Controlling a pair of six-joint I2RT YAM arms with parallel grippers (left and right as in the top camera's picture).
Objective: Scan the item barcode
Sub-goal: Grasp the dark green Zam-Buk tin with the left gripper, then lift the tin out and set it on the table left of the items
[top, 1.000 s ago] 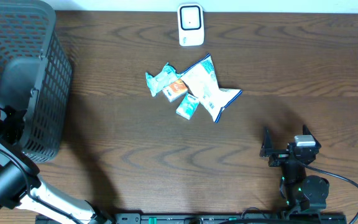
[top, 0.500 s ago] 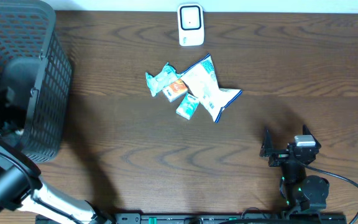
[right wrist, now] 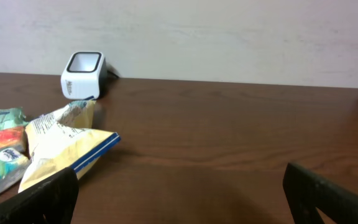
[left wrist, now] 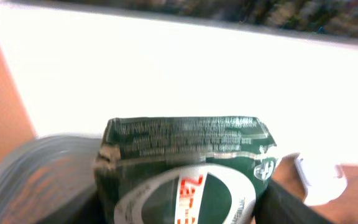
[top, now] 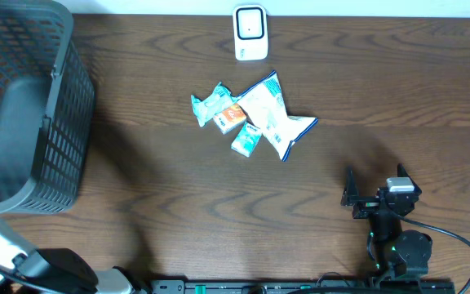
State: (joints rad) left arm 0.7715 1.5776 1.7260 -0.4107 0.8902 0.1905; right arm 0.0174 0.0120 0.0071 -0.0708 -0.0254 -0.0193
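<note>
Your left pincer (left wrist: 179,214) is clamped on a green packet (left wrist: 185,155). Its dark fingers (left wrist: 73,211) show only as blurred wedges at the packet's lower corners. The packet stands upright close to the lens with its top seam crimped. Its white oval with red lettering is cut off by the bottom edge, and the print on the top band is too blurred to read. Behind it the wrist view washes out to white, with an orange blur at the left and a small white shape at the right that I cannot identify. From overhead, only a stretch of the left arm (top: 51,269) shows at the bottom-left corner, near the basket (top: 64,122); the pincer and its packet fall outside that frame. Your right pincer (right wrist: 180,171) is spread wide and holds nothing, low over the table (top: 398,98). The right arm (top: 394,237) is folded at the near edge. Farther up lies the pile of packets (top: 255,118), and beyond it the white scanner (top: 250,33) sits at the table's back edge.
</note>
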